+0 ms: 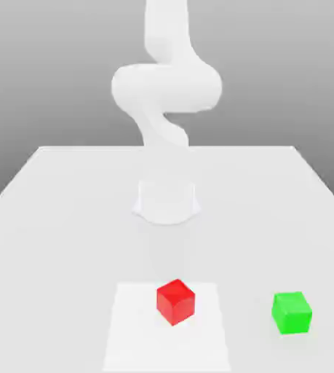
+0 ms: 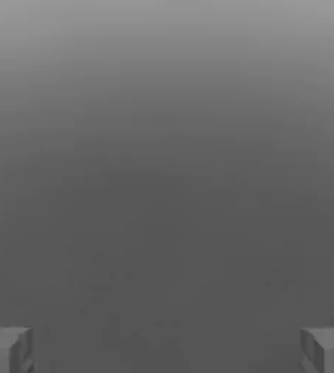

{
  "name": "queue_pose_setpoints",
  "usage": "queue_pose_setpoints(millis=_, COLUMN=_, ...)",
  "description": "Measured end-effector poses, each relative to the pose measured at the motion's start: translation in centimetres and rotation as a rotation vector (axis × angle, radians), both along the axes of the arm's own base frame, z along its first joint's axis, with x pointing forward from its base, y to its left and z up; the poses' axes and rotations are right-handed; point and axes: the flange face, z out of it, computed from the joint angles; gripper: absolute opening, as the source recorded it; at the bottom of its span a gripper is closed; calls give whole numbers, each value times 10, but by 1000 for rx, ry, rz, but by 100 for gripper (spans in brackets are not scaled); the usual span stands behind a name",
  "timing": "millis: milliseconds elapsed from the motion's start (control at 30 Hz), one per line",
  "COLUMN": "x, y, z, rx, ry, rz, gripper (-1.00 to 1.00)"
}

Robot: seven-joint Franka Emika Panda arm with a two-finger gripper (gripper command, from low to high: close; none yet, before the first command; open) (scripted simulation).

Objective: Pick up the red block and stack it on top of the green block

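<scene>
The red block (image 1: pixel 175 301) rests on the white table (image 1: pixel 53 218) near its front edge, on a slightly lighter square patch (image 1: pixel 129 335). Apart from it, toward the exterior view's right, the green block (image 1: pixel 292 312) also sits on the table. The white arm (image 1: pixel 166 87) rises from its round base (image 1: pixel 167 202) at the table's middle and bends upward out of the picture. In the hand view my gripper (image 2: pixel 167 350) is open, its grey fingertips (image 2: pixel 6 350) spread wide with nothing between them, facing a plain grey background.
The arm's base stands behind the two blocks. The table's edges run along both sides of the exterior view, and its far edge lies behind the base.
</scene>
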Motion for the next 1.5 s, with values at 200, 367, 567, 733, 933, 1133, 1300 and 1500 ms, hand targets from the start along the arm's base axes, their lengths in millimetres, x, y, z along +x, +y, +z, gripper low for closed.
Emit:
queue_pose_setpoints(millis=200, x=56, y=5, z=-149, rx=-71, ry=222, rz=163, gripper=0)
queue_pose_setpoints(millis=367, x=62, y=14, z=-274, rx=-130, ry=403, rz=305, gripper=0)
queue_pose_setpoints(millis=567, x=24, y=19, z=-408, rx=-202, ry=614, rz=479, gripper=0)
queue_pose_setpoints(millis=733, x=3, y=18, z=-476, rx=-228, ry=688, rz=544, gripper=0)
queue_pose_setpoints(millis=933, x=0, y=18, z=-514, rx=-227, ry=692, rz=545, gripper=-100)
queue_pose_setpoints(millis=1133, x=1, y=18, z=-508, rx=-227, ry=693, rz=546, gripper=-100)
queue_pose_setpoints(millis=1300, x=1, y=17, z=-463, rx=-226, ry=693, rz=545, gripper=-100)
queue_pose_setpoints(millis=1500, x=15, y=160, z=-429, rx=-332, ry=664, rz=820, gripper=-100)
